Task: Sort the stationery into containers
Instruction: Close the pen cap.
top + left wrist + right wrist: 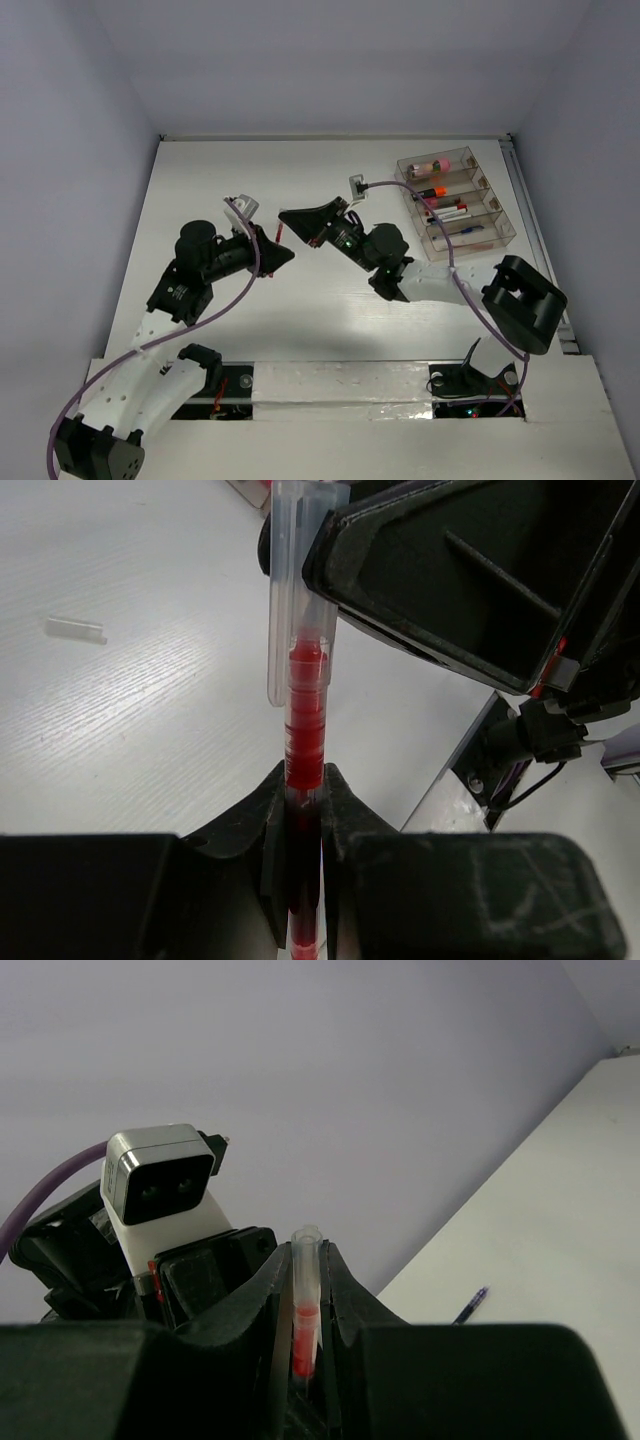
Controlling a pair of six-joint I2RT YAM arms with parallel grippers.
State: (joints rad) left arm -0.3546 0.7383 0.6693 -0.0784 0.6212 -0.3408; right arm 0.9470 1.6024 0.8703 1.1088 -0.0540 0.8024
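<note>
- Left claw (305,788) is clamped narrow on a red pen (305,720), fingers pinching the barrel on both sides.
- Right claw (308,1285) is closed on the same pen at its other end, where a clear cap with red showing inside sticks up between its fingers.
- From above, the two claws meet tip to tip over the middle of the desk (300,170). The pen bridges them, raised off the surface, as a short red streak.
- An organiser (499,206) sits at the far right of the desk, well apart from both claws.
- Its farthest compartment holds a pink cylinder (435,165).
- The next compartment holds an orange-capped highlighter (432,191).
- The two nearer compartments hold more small items, too small to tell apart.
- A small clear piece (75,630) lies flat on the desk, off to the pen's left in the left wrist view.
- A blue pen (470,1305) lies on the desk in the right wrist view, apart from both claws.
</note>
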